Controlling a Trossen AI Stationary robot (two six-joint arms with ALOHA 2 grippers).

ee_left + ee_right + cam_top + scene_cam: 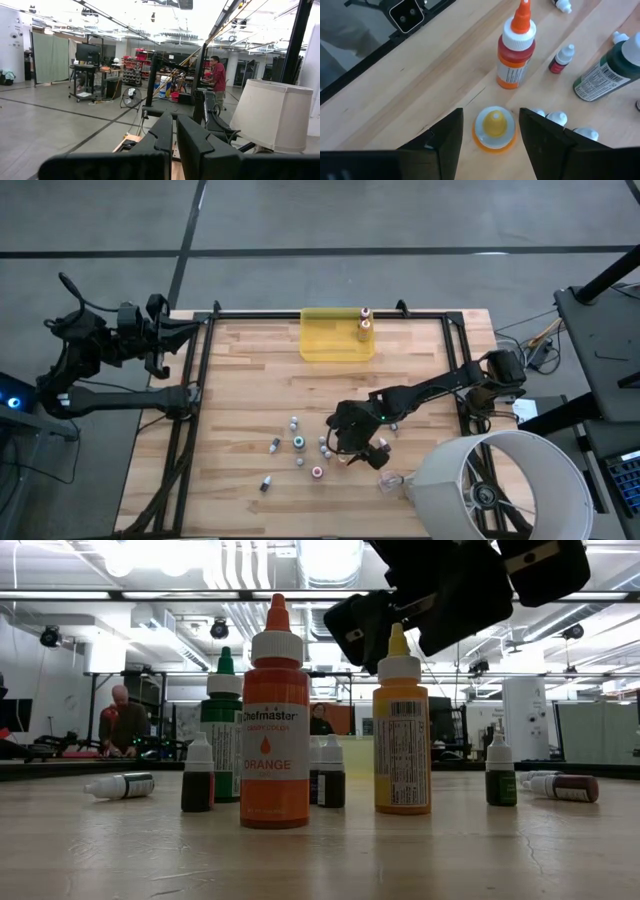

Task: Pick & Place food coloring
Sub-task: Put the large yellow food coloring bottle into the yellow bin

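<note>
Several small food coloring bottles stand or lie on the wooden table near its middle. In the low view an orange bottle, a yellow bottle and a green bottle stand upright on their bases. My right gripper is open and slants down over the yellow bottle, one finger on either side of its cap, with a thin gap showing on both sides. In the high view this gripper hides part of that bottle. My left gripper is shut and empty, parked off the table's left edge.
The translucent yellow tray lies at the table's far edge with two bottles standing in its right end. A clear lamp base and a white lampshade lie near the front right. Black frame rails run along the table's sides.
</note>
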